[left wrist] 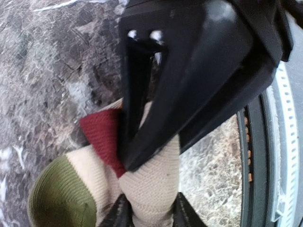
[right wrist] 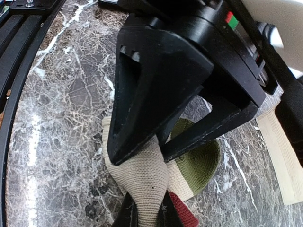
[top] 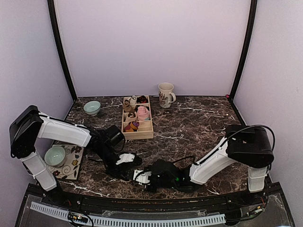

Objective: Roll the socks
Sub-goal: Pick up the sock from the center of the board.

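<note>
Beige sock [left wrist: 151, 184], green toe and red patch, lies on the marble table [top: 199, 123] at near-edge centre, between the two arms. Right gripper [right wrist: 142, 153] is pinched tight on the beige body. Left gripper [left wrist: 135, 161] sits over the same sock from the opposite side, jaws narrow; cannot tell whether they grip or only straddle it. The grippers' tips are just beside each other.
</note>
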{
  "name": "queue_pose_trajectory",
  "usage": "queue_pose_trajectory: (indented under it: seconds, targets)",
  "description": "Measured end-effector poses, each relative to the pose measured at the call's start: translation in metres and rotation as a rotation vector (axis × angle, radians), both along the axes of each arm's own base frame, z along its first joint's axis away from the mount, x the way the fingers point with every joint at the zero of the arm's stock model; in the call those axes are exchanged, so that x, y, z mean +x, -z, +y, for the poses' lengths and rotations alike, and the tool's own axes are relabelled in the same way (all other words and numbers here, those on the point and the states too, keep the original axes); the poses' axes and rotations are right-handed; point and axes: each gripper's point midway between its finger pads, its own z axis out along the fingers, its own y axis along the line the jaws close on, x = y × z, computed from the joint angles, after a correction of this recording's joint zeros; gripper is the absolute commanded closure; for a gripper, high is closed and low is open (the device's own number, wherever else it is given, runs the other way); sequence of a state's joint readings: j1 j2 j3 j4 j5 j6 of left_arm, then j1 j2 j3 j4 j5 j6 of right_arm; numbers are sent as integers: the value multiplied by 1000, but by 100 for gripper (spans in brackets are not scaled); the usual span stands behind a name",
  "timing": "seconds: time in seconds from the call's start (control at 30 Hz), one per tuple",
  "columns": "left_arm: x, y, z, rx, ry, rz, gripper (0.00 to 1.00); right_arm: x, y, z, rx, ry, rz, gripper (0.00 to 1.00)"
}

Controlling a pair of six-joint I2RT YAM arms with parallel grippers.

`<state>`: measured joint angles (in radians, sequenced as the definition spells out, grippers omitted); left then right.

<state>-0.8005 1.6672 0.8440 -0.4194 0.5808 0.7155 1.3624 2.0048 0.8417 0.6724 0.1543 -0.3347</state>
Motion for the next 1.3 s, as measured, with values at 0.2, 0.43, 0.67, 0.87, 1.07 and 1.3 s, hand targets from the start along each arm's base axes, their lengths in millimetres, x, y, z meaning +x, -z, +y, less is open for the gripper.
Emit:
queue_pose_trajectory:
  seconds: [0.2, 0.43, 0.67, 0.87, 1.07, 1.3]
  targets:
    - [20, -3, 19, 40, -108, -59, 44, 0, 0, 0, 13, 23, 37, 100]
    - [40, -23, 56, 60, -247, -167, 34, -4, -1, -3, 8, 31, 97, 100]
    - [41, -84, 60, -75, -190, -413, 28, -11, -1, -1, -6, 15, 202, 100]
    - [4, -83, 35, -162, 20, -578, 37, -4, -2, 5, -14, 23, 379, 100]
    - [-21, -42, 50, -125, 142, -659, 35, 4, -3, 11, -15, 39, 575, 100]
    - [-9, -34, 41, -124, 164, -777, 36, 5, -3, 20, -14, 29, 724, 100]
